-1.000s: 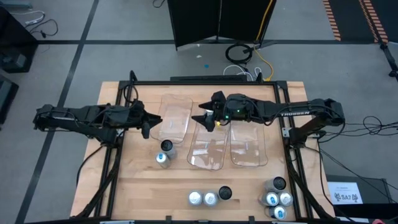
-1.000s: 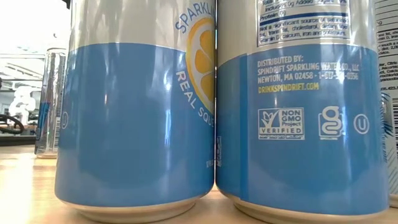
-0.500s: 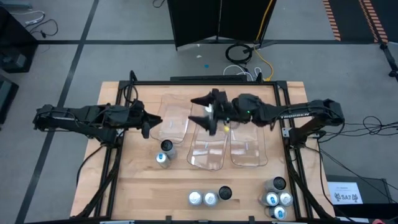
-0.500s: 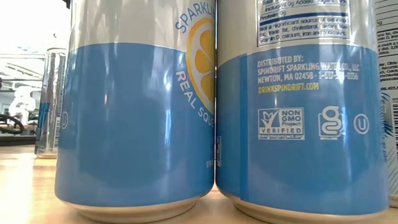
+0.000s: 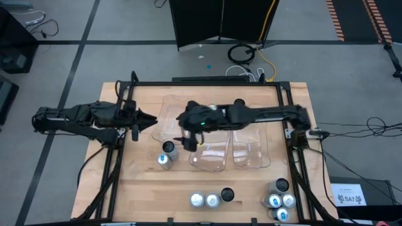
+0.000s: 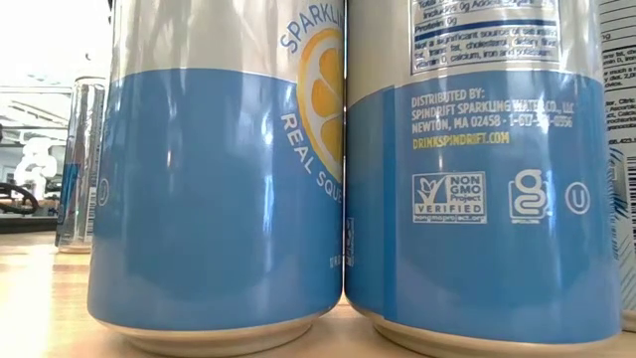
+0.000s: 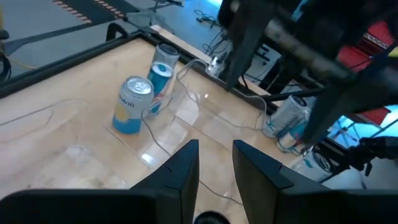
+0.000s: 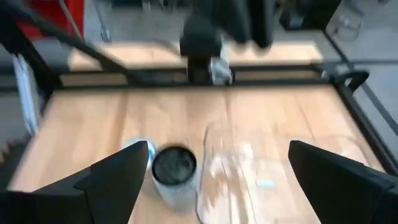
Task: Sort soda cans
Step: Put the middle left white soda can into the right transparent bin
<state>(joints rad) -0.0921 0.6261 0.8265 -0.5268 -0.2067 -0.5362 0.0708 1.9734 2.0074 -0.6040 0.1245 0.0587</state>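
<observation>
Two soda cans stand upright on the table at the left: one with a dark top [image 5: 168, 147] [image 8: 174, 171] and one with a blue mark [image 5: 163, 159] [image 8: 134, 149]. My right gripper [image 5: 184, 141] [image 8: 217, 180] is open and empty. It reaches across the table and is moving just right of these two cans, over the clear trays. My left gripper [image 5: 149, 120] [image 7: 216, 168] is open and empty at the left, beside the left tray [image 5: 176, 119]. Of the two cans, only the dark top of one shows in the left wrist view [image 7: 134, 106].
Three clear plastic trays lie mid-table: the left one, a middle one [image 5: 210, 154] and a right one [image 5: 251, 147]. Three cans [image 5: 211, 199] stand at the near edge and several [image 5: 281, 199] at the near right corner. Two blue cans [image 6: 219, 199] fill the low view.
My right gripper has swung from above the middle tray toward the table's left and near side, still moving toward the two left cans, its fingers still open. My left gripper has drawn back a little toward the left edge. No can has moved.
</observation>
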